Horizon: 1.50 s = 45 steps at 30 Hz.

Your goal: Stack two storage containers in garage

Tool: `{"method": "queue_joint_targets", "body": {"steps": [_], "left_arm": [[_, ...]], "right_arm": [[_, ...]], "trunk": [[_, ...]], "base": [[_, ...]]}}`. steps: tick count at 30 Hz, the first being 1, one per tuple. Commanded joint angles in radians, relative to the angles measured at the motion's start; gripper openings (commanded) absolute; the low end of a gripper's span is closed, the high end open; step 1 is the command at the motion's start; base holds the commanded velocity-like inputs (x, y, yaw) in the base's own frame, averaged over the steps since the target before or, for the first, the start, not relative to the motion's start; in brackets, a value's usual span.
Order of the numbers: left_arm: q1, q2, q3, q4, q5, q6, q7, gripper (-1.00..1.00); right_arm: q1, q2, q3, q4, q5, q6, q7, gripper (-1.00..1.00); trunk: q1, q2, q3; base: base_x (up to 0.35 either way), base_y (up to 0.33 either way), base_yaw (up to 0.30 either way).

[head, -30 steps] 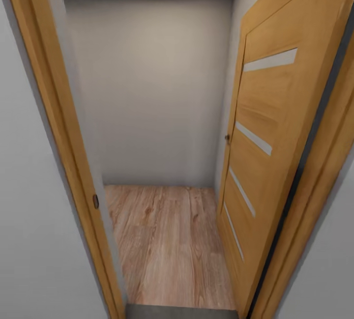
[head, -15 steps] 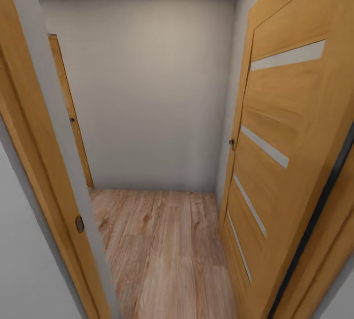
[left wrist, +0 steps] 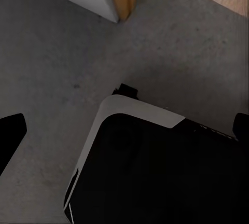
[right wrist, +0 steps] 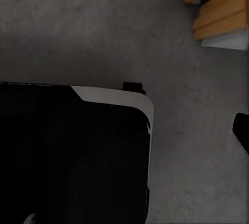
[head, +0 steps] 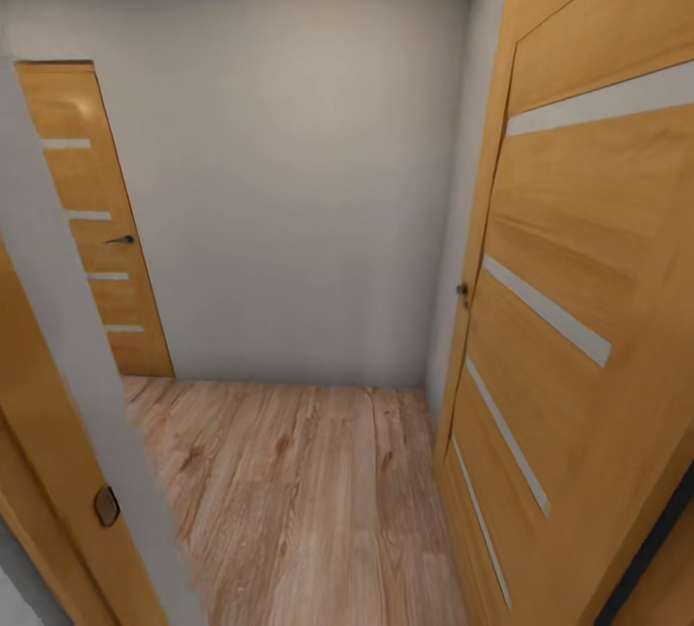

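Observation:
The two storage containers are out of view. My left gripper [left wrist: 124, 130] hangs open above my black and white base [left wrist: 155, 172], with one dark fingertip [left wrist: 10, 136] at each side of the left wrist view and nothing between them. My right gripper [right wrist: 124, 130] is also open and empty, with one fingertip [right wrist: 241, 130] at the edge of its view. Both hang over a dark grey mottled floor [left wrist: 52, 53], as in the garage. Ahead lies a small hallway with a light wood-plank floor [head: 289, 491].
An open wooden door [head: 588, 317] with pale stripes stands close on the right. The wooden door frame [head: 58, 510] is close on the left. A plain white wall [head: 289, 182] closes the hallway ahead. A shut wooden door [head: 96, 240] stands at the back left.
The head view has moved forward at the doorway. The left frame has slid off to the left, the right door looms larger, and the back-left door has come into sight.

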Motion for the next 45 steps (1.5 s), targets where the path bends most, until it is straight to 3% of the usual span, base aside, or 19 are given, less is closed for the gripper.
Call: {"method": "queue_joint_targets", "body": {"steps": [1,12,28,45], "left_arm": [[-0.001,0.000,0.007,0.000,0.000,-0.001,0.001,1.00],[-0.001,0.000,0.008,0.000,0.000,-0.003,0.001,1.00],[-0.001,-0.001,0.008,0.000,0.005,-0.003,0.002,1.00],[-0.001,0.000,0.009,0.000,0.005,-0.003,0.002,1.00]], "right_arm": [[-0.002,0.000,0.005,0.003,0.000,-0.006,0.001,1.00],[-0.002,-0.002,0.005,0.003,-0.001,-0.005,0.001,1.00],[-0.002,-0.001,0.005,0.003,-0.001,-0.005,0.001,1.00],[-0.001,-0.002,0.005,0.003,0.001,-0.006,0.002,1.00]], "trunk": [[0.001,-0.001,-0.002],[0.001,-0.001,-0.002],[0.001,-0.001,-0.002],[0.001,-0.001,-0.002]], "base": [[0.316,-0.087,0.000],[0.285,-0.128,0.000],[0.044,-0.013,0.000],[0.308,0.000,0.000]]}}
